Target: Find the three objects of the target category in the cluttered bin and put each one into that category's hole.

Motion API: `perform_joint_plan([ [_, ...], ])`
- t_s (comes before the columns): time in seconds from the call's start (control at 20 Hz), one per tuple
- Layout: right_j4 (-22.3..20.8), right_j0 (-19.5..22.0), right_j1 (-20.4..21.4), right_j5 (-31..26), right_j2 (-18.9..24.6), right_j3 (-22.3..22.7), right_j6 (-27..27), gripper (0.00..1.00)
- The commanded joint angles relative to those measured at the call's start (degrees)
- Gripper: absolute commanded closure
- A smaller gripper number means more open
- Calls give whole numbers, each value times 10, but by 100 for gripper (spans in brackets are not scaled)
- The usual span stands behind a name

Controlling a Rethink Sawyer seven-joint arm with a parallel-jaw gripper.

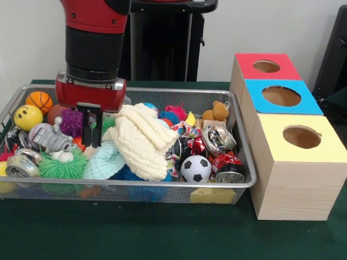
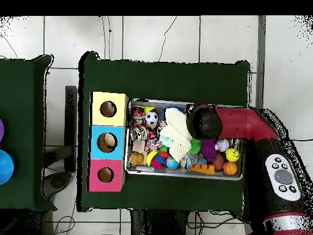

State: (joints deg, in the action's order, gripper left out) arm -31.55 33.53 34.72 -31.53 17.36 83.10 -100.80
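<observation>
The wire mesh bin (image 1: 246,162) is full of clutter; it also shows in the overhead view (image 2: 183,174). My gripper (image 1: 92,142) hangs low in the bin's left part, between a purple spiky ball (image 1: 70,122) and a cream knitted cloth (image 1: 142,138). In the overhead view the arm's head (image 2: 205,122) hides it. Crushed cans show in the bin's middle: one (image 1: 181,129) behind the cloth, another (image 1: 173,161) at its right edge, both partly buried. The yellow-faced box's hole (image 1: 301,136) is at the right, outside the bin, and shows from above (image 2: 108,109).
Blue-faced (image 1: 281,96) and red-faced (image 1: 266,66) boxes stand behind the yellow one. The bin also holds a soccer ball (image 1: 196,168), crushed cans (image 1: 227,165), a teddy bear (image 1: 217,111), a smiley ball (image 1: 27,117), a small basketball (image 1: 39,101) and a green spiky ball (image 1: 62,165).
</observation>
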Motion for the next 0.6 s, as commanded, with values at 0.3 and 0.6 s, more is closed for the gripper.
perform_joint_plan([
  [0.3, 78, -11, 62, -89, 83, 124, 35, 100],
  [0.6, 121, -64, 115, -109, 50, 156, -39, 100],
])
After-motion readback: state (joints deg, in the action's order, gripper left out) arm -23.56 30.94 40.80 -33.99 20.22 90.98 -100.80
